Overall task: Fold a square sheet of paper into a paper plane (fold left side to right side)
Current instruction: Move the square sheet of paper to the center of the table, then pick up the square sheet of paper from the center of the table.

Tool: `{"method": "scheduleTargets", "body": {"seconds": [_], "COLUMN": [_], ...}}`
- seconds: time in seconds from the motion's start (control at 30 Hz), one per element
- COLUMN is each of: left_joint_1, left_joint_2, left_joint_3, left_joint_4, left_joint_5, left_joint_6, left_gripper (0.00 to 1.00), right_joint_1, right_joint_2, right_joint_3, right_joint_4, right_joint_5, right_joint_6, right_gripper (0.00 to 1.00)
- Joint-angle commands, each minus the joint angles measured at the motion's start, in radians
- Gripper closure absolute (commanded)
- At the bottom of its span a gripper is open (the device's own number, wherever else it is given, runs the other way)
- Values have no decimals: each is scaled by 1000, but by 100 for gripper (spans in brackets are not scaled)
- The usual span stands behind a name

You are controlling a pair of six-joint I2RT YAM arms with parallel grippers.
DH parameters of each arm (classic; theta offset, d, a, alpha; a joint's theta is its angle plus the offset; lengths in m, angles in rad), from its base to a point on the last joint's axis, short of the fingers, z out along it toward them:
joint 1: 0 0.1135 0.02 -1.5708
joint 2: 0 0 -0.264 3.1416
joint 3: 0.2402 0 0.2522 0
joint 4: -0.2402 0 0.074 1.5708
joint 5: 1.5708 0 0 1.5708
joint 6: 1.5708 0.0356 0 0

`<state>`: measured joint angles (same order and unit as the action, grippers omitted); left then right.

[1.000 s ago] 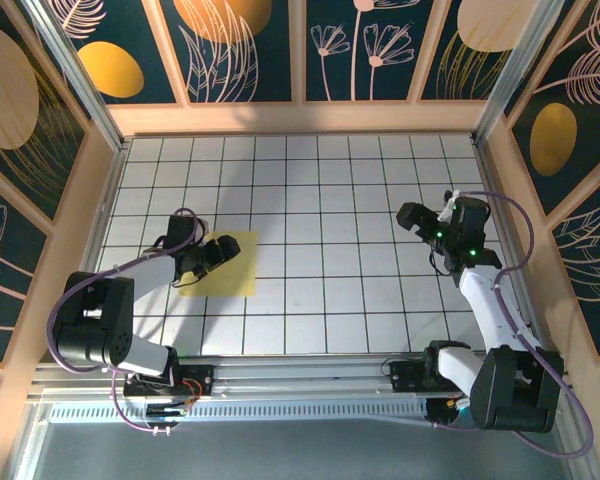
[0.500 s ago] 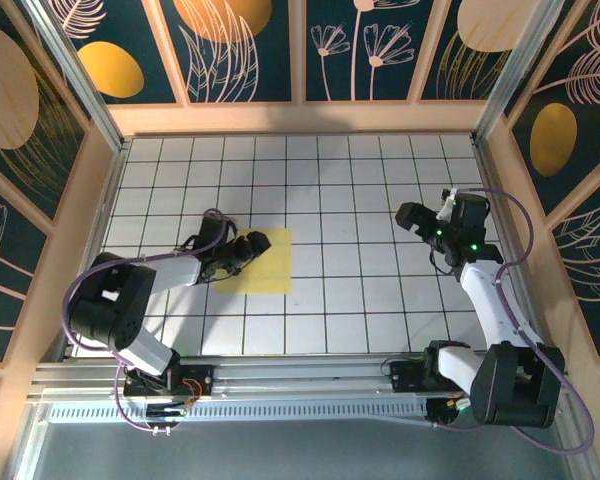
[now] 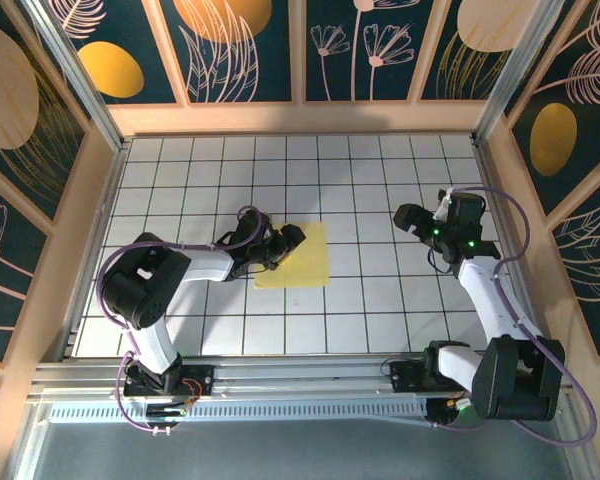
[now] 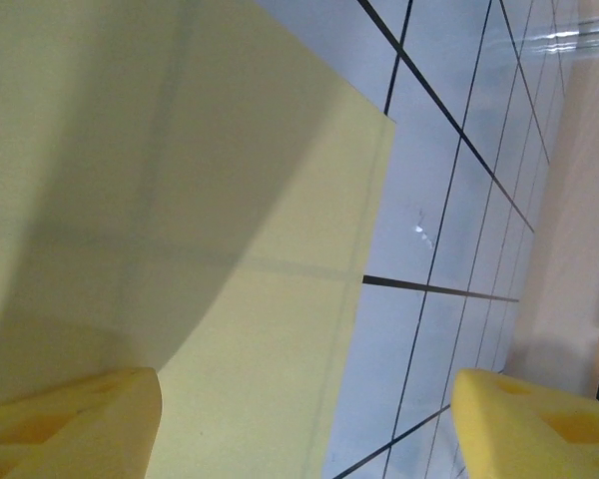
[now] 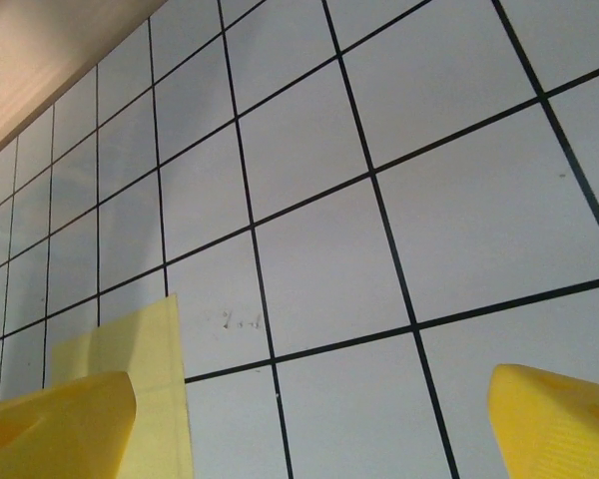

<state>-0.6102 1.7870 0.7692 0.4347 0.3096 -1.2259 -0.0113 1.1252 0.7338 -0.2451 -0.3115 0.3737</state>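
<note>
The square sheet of paper point(image 3: 302, 262) lies flat on the white grid floor, just left of the middle. My left gripper point(image 3: 283, 242) rests low over the sheet's left part, open. In the left wrist view the paper point(image 4: 180, 200) spreads under one yellow finger point(image 4: 70, 419), while the other finger point(image 4: 539, 424) stands over bare tiles past the sheet's edge; the left gripper point(image 4: 304, 404) has nothing clamped between its fingers. My right gripper point(image 3: 410, 220) hovers open about three tiles to the right of the sheet. A corner of the paper point(image 5: 150, 379) shows beside the right gripper point(image 5: 309, 414).
Wooden walls with dark painted panels point(image 3: 240, 50) enclose the tiled floor point(image 3: 360, 170) on three sides. A metal rail point(image 3: 300, 375) with the arm bases runs along the near edge. Bare tiles lie between the sheet and the right gripper.
The left gripper has slid to the right across the floor, and the yellow sheet has travelled with it by about two tiles. The right gripper has barely shifted.
</note>
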Motion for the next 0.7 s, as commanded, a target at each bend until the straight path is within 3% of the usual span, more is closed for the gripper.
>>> {"method": "scheduleTargets", "body": {"seconds": [0.0, 0.17, 0.4, 0.5, 0.67], "left_joint_1": [-10, 8, 69, 73, 73], "left_joint_2": [-6, -82, -261, -305, -333], "left_joint_3": [36, 125, 57, -15, -122], "left_joint_4": [-33, -192, -348, -361, -353], "left_joint_5": [-4, -33, -115, -105, -102], "left_joint_6": [-30, 88, 206, 225, 229], "left_gripper": [23, 19, 20, 26, 48], "right_joint_1": [39, 147, 358, 437, 532], "right_joint_2": [34, 130, 303, 394, 543], "right_joint_3": [53, 125, 219, 273, 372], "right_joint_4": [-12, -25, 1, -4, -30], "right_joint_5": [35, 78, 143, 172, 228], "right_joint_6": [1, -5, -1, -15, -44], "right_gripper": [8, 7, 6, 4, 1]}}
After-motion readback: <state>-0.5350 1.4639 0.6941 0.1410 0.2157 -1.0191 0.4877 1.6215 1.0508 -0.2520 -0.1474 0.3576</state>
